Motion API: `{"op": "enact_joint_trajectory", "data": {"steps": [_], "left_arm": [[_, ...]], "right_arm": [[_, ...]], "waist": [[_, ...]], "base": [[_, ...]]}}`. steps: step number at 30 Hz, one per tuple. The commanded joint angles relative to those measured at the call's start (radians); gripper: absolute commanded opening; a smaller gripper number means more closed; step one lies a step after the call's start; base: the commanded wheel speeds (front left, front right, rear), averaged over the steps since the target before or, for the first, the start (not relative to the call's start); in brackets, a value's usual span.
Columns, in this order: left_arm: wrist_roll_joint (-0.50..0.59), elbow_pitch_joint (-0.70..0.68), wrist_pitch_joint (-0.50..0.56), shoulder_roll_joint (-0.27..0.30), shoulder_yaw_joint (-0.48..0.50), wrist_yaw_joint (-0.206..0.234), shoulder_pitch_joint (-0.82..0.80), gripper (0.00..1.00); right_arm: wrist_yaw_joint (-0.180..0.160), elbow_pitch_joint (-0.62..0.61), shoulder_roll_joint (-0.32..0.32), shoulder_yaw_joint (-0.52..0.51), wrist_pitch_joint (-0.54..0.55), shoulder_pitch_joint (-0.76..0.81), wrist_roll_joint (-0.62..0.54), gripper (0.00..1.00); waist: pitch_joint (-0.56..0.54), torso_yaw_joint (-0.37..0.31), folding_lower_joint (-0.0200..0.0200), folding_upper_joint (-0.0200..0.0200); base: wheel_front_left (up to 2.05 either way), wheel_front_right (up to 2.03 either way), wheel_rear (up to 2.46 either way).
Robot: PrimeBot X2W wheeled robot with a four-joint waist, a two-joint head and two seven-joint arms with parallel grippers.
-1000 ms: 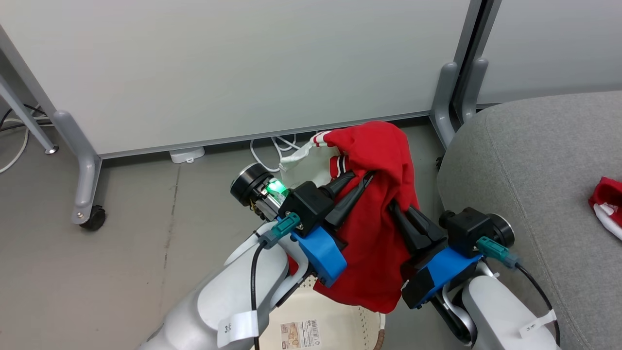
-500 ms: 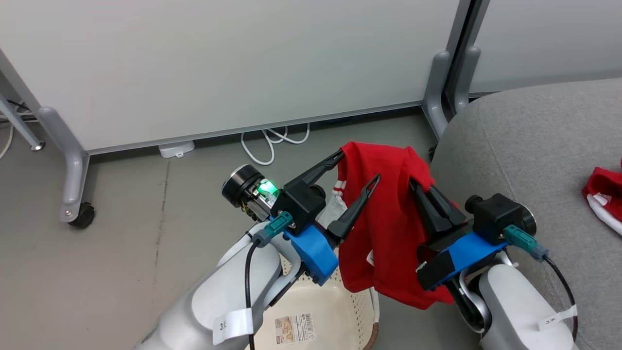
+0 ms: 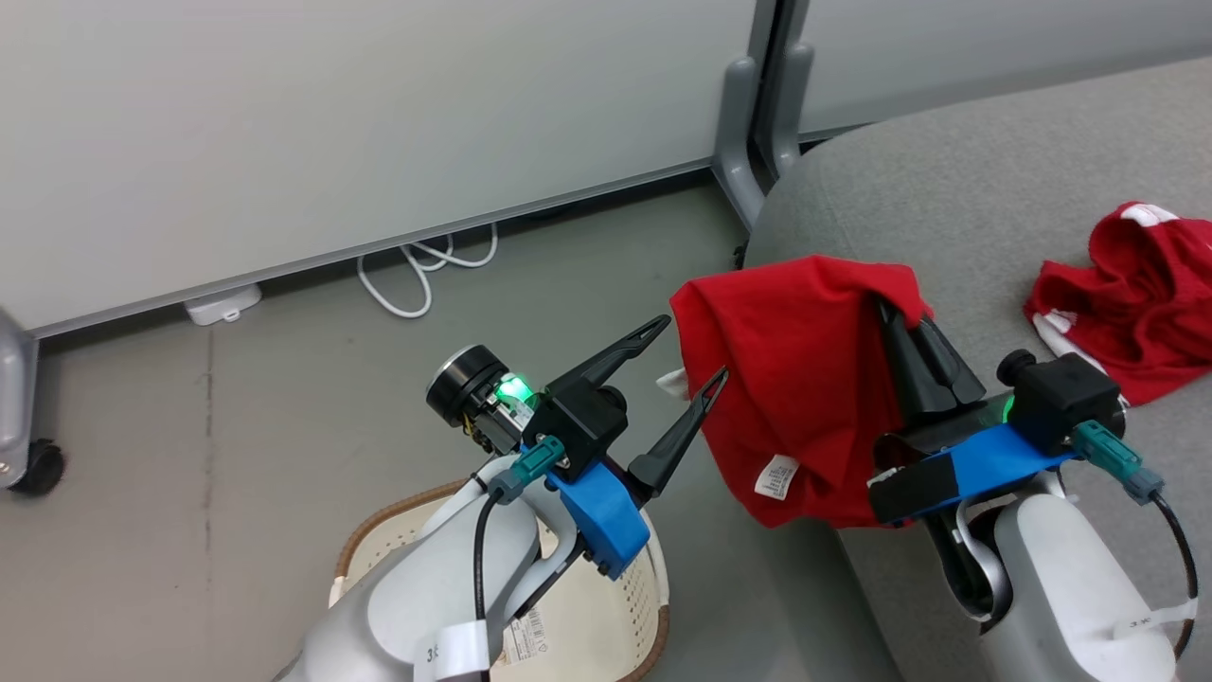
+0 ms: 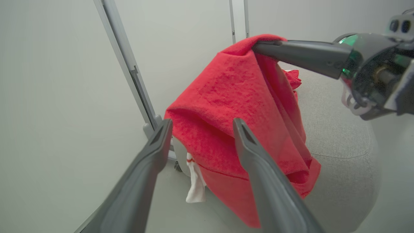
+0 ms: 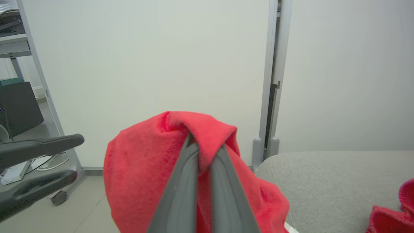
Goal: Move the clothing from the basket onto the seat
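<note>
Since half a second ago the held red garment (image 3: pixel 795 379) has closed on the seat's left edge, carried by the right hand (image 3: pixel 898 327); the head camera has also turned.

Seat (image 3: pixel 947 189): grey, with a second red garment (image 3: pixel 1127 303) lying on it, well to the right.

Basket (image 3: pixel 636 606): on the floor (image 3: pixel 237 426); what shows of its inside holds no clothing.

Held garment: pinched at its top fold by the clamped right hand and hanging lengthwise downward, its hem below the seat edge.

Left hand (image 3: pixel 694 347): fingers spread, empty, just beside the cloth.

Judgement: the open seat lies rightward and beyond, and the right arm is nearer.
</note>
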Motion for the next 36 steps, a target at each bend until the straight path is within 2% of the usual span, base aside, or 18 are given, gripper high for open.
{"op": "enact_joint_trajectory", "data": {"steps": [1,14,22,29,36], "left_arm": [[0.002,-0.004,-0.003,0.004,-0.001,-0.001,0.009,1.0],[-0.002,-0.012,-0.003,0.003,-0.038,-0.001,0.028,1.0],[-0.007,-0.011,-0.003,0.001,-0.062,-0.001,0.034,1.0],[-0.011,-0.008,-0.003,0.002,-0.063,-0.001,0.031,1.0],[-0.007,-0.018,-0.003,0.008,-0.053,-0.001,0.029,1.0]], "right_arm": [[0.0,-0.018,0.002,-0.023,-0.001,0.014,-0.005,0.0],[0.0,-0.09,0.008,-0.179,-0.001,0.053,-0.031,0.0],[0.0,-0.114,0.025,-0.222,-0.001,0.085,-0.044,0.0],[0.0,-0.113,0.034,-0.219,-0.001,0.093,-0.047,0.0],[0.0,-0.126,0.023,-0.223,-0.001,0.014,-0.052,0.0]], "waist": [[0.016,-0.047,-0.0001,0.0],[0.03,-0.175,-0.0001,0.0],[0.032,-0.24,-0.0001,0.0],[0.033,-0.258,-0.0001,0.0],[0.032,-0.254,-0.0001,0.0]], "base": [[0.0,0.0,0.0],[0.0,0.0,0.0],[0.0,0.0,0.0],[0.0,0.0,0.0],[0.0,0.0,0.0]]}}
